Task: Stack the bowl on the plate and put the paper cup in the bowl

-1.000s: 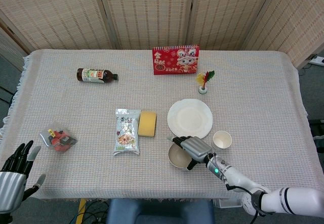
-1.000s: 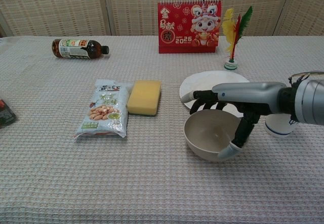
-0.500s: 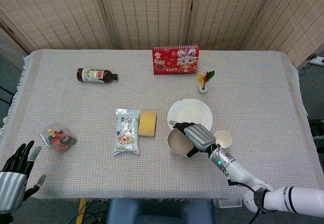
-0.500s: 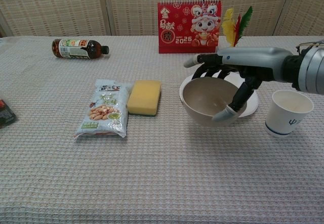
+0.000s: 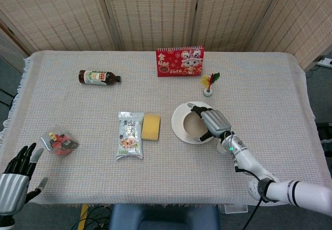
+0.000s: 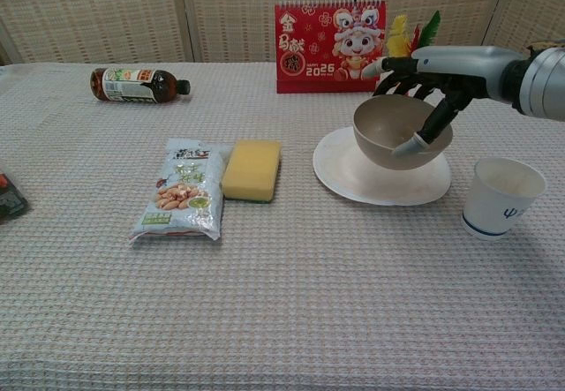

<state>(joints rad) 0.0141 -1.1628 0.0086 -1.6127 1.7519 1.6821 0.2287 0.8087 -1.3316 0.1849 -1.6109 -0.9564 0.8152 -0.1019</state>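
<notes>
bowl (image 6: 402, 132): beige, rigid, probably light plastic or melamine; held in the air over the plate, tilted a little, not yet resting on it.
right hand (image 6: 439, 71): grips the bowl by its rim at about 2 o'clock, the fingers (image 6: 395, 62) curled over the far edge and one pressed inside the wall.
hold, judged: a rim grip on one side lets a smooth bowl swing or slip, so it wants lowering level and slowly; a hard shell should bear the squeeze without damage.
plate (image 6: 353, 176): white, flat, thin, directly under the bowl; light enough, I judge, to slide on the cloth if nudged.
paper cup (image 6: 496, 198): upright on the tabletop (image 6: 282, 320) at 4 o'clock of the plate, just beside it, apart from the hand.
cup handling, judged: very light, soft-walled, easily crushed or tipped; take it around the middle of the wall with gentle pressure.
left hand (image 5: 15, 174): low at the near left corner, fingers spread, holding nothing.
step, judged: the bowl is about to be set down; the cup is untouched.
</notes>
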